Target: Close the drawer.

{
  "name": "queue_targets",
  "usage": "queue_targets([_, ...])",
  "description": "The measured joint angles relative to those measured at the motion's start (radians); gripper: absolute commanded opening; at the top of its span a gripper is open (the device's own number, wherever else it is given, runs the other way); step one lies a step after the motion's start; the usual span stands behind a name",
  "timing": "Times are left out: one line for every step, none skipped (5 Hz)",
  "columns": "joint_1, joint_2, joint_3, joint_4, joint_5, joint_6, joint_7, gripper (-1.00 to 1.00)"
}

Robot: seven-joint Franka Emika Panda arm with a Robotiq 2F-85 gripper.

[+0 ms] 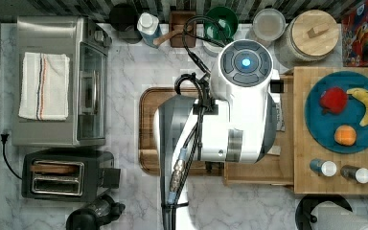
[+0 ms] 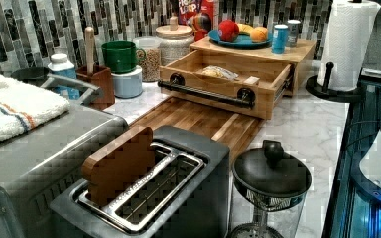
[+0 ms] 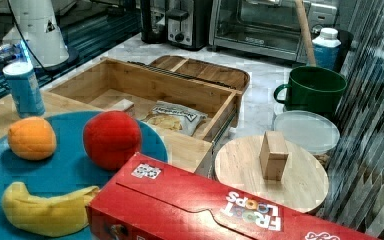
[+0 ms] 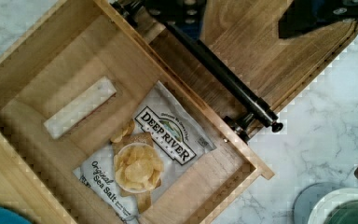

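Observation:
The drawer [image 2: 209, 92] of light tan wood stands pulled out from under the wood block [image 2: 297, 52], over a darker brown tray [image 2: 193, 119]. A black bar handle [image 4: 223, 77] runs along its front. Inside lie a bag of chips [image 4: 144, 149] and a small white bar [image 4: 79, 107]. In the top view the white arm [image 1: 242, 110] hangs over the drawer [image 1: 254, 172] and covers most of it. My gripper [image 4: 242, 9] is above the handle and the tray, open, with nothing between its dark fingertips. The right view also shows the drawer [image 3: 130, 85] open.
A blue plate [image 1: 316, 129] with fruit and two shakers [image 1: 323, 167] sit on the block top. A toaster [image 1: 62, 175], a toaster oven [image 1: 60, 81], a green mug [image 3: 312, 90], jars, a cereal box [image 3: 220, 210] and a paper towel roll [image 2: 347, 42] ring the marble counter.

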Motion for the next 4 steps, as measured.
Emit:
queue_targets([-0.006, 0.001, 0.0, -0.004, -0.002, 0.01, 0.0, -1.0])
queue_targets([-0.018, 0.002, 0.001, -0.005, -0.002, 0.003, -0.002, -1.0])
queue_targets([-0.016, 0.002, -0.011, -0.01, -0.003, 0.014, -0.002, 1.0])
queue_targets([-0.025, 0.002, -0.013, -0.015, 0.027, 0.012, -0.028, 1.0])
